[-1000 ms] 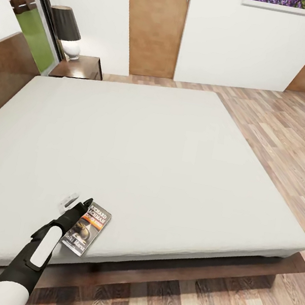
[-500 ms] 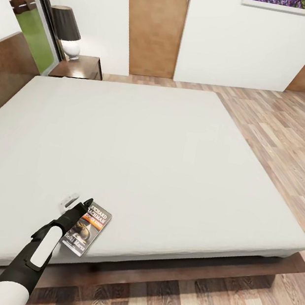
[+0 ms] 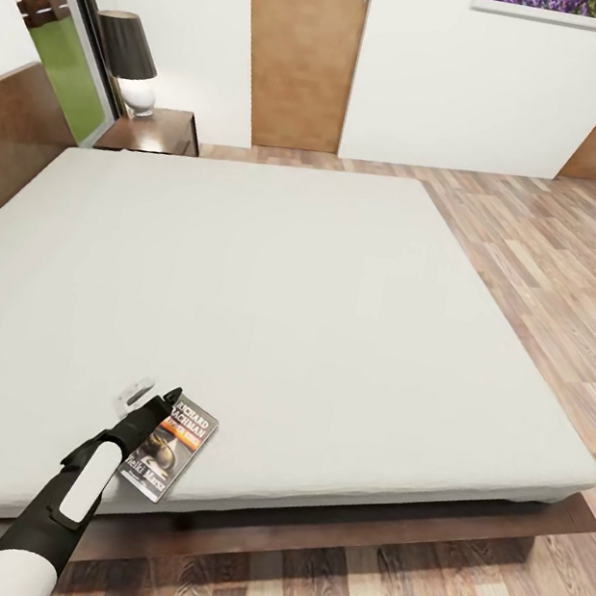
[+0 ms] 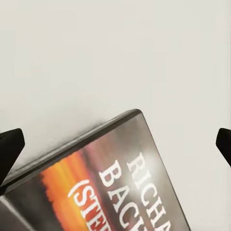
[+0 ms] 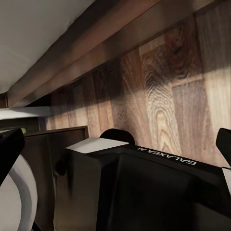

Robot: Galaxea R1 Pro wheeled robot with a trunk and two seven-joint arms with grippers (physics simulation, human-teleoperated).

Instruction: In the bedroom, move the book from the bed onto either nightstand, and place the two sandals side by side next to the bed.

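Bed (image 3: 314,320) spanned the head view, nightstand (image 3: 157,129) at its far corner. Book (image 3: 169,447) lay flat near the mattress's near edge. Left gripper (image 3: 151,397) was over it, jaws apart; left wrist view showed fingertips (image 4: 9,149) straddling the cover. Right gripper (image 5: 115,144) was spread over floor (image 5: 159,91).

The slim left arm (image 3: 66,502) has a glossy white rounded shell near its base, then black jointed housing with a white oval panel — tapering to a black-and-white two-fingered left gripper (image 3: 149,396). The robot's boxy black base cover (image 5: 159,192) carries small white "GALAXEA" lettering — beside white curved panels.
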